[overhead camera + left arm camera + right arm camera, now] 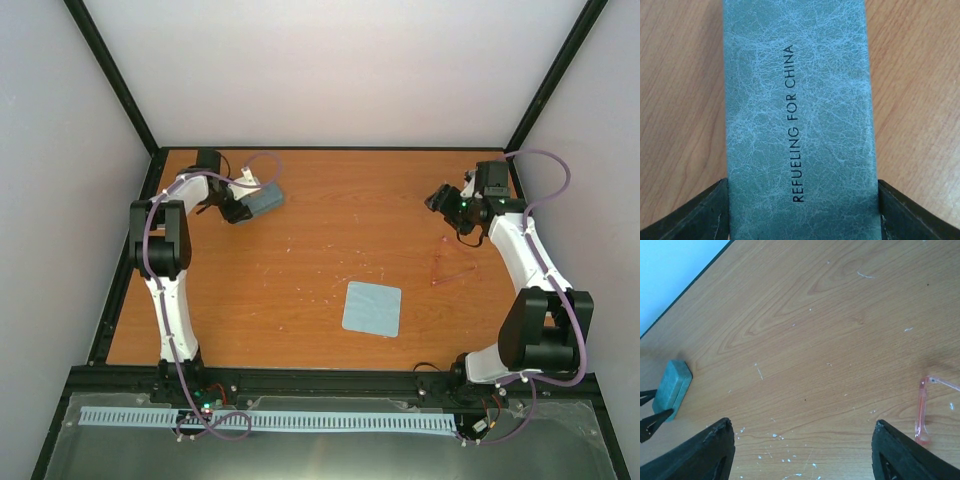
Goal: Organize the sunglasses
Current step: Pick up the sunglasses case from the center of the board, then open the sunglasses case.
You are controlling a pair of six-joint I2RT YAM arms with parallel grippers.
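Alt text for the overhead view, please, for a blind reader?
Two white robot arms over an orange table: the left pincer grips a blue-grey case, the right pincer hovers near pink sunglasses. A pale blue cloth lies nearby.

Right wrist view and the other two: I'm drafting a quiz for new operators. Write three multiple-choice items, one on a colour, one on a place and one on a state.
1. What colour is the case?
A. red
B. yellow
C. blue-green

2. Where do the sunglasses lie?
A. inside the case
B. on the bare table, right side
C. in the right gripper

3. How is the right gripper?
A. open, empty
B. shut on the sunglasses
C. shut on the case

Key:
1. C: blue-green fills the left wrist view.
2. B: wood shows all around them.
3. A: its fingers stand wide apart, with only table between them.
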